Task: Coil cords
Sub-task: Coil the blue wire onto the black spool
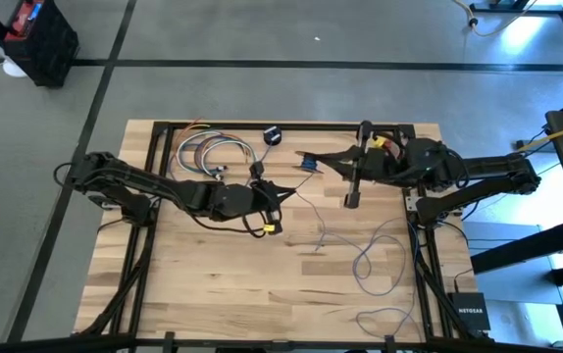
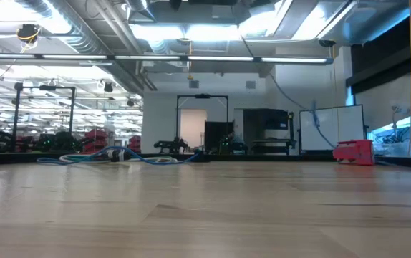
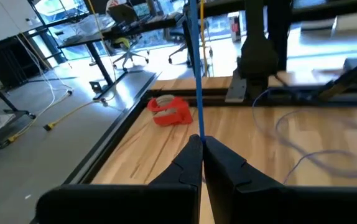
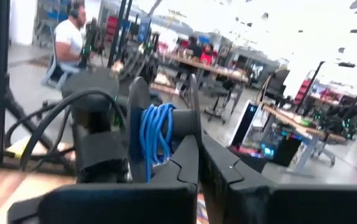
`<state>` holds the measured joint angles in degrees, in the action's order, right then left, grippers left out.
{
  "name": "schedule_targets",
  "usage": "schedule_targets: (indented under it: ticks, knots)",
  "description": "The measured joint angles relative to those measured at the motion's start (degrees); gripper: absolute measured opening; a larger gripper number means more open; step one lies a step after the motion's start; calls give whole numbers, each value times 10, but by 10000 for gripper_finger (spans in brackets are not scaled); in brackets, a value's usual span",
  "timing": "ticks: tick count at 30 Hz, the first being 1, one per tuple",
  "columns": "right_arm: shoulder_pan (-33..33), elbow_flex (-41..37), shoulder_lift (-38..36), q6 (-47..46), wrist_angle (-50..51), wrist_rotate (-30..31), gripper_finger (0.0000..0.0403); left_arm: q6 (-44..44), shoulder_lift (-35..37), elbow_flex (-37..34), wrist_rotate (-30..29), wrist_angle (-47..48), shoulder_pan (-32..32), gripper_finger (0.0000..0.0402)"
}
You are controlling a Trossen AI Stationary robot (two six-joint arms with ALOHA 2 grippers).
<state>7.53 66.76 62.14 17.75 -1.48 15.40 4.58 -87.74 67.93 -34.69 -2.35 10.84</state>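
L gripper [image 1: 283,188] sits mid-table, toward the far edge, jaws pressed together and pinching the cord [image 3: 196,74]. In L wrist view the blue strand rises taut straight out from betw the fingertips [image 3: 194,149], up past the frame top. R gripper [image 1: 313,157] is just beside it, a bit farther back, jaws also pressed together. In R wrist view a bundle of blue cord wraps [image 4: 157,134] is wound on a dark spool-like piece right at its fingertips [image 4: 188,152]; can't tell if the tips actually clamp the wraps or only touch them. In high view the same blue coil [image 1: 306,163] shows at the R gripper tip, w/ the two grippers near each other but apart.

Rest of the cord lies slack on the table [image 1: 213,284]: thin line runs from the grippers toward the near R side, w/ loose loops [image 1: 380,260] and another loop [image 1: 384,319] near the front edge. Small black puck [image 1: 273,135] rests by the far rail, apart from both grippers. Separate multi-colour cable bundle [image 1: 213,154] lies coiled far L of the table. Red tape holder [image 3: 169,112] sits by the table edge, untouched.
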Motion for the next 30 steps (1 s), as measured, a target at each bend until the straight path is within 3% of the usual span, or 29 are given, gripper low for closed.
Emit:
schedule_targets:
  ticks: [8, 18, 21, 26, 30]
  knots:
    - [0, 2, -1, -12, 110, -9, 5, 16, 17, -1, -88, 56, -5, 5]
    - [0, 1, 11, -25, 232, -7, 5, 18, 66, -1, -92, 57, -3, 5]
    - [0, 1, 27, -25, 250, 32, 5, 13, 72, -1, -92, 66, -3, 5]
    - [-1, 0, 67, 1, 252, 145, 5, 3, 72, 0, -66, 67, 5, 5]
    - [0, 0, 96, 21, 248, 178, 5, 1, 72, 0, -62, 65, 14, 5]
